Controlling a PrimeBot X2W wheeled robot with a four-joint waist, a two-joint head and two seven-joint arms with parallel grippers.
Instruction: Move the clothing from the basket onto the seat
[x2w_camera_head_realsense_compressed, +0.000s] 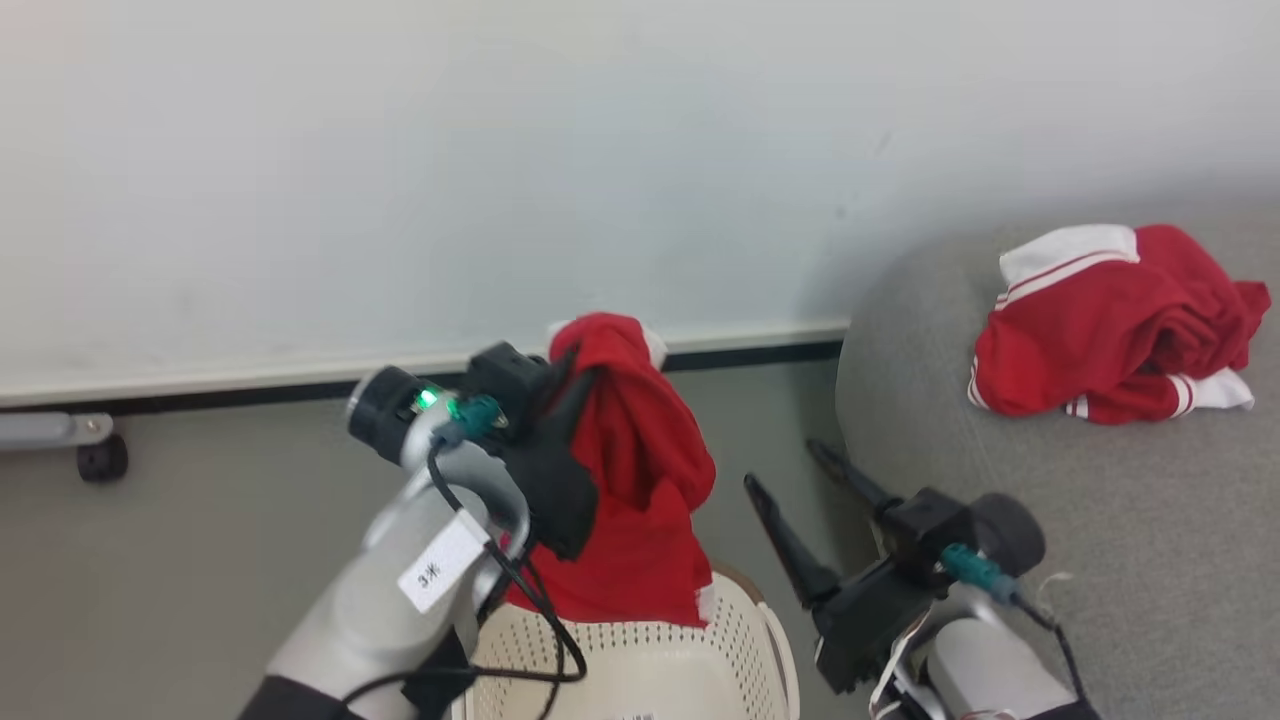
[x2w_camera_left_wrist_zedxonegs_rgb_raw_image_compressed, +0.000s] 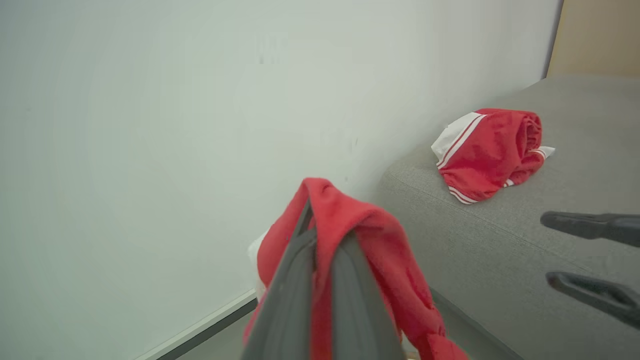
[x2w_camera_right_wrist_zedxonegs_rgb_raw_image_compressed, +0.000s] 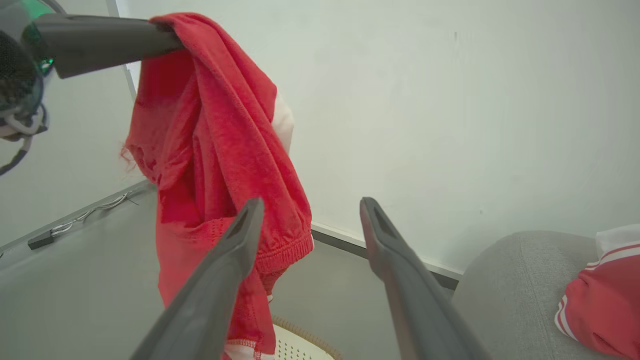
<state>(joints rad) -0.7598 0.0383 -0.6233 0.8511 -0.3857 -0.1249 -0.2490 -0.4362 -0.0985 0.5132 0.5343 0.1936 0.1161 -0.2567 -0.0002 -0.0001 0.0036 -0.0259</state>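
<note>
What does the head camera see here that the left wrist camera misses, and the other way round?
Head view: the cream basket under the hanging red garment, and a small black wheel by the white wall. Left wrist view: a beige panel beyond the sofa. Both: that garment, the striped red garment lying on the sofa, the wall.

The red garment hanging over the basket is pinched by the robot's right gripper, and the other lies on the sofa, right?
No: the left gripper holds the hanging garment, as the left wrist view shows; the right gripper is open and empty. The rest stands.
</note>
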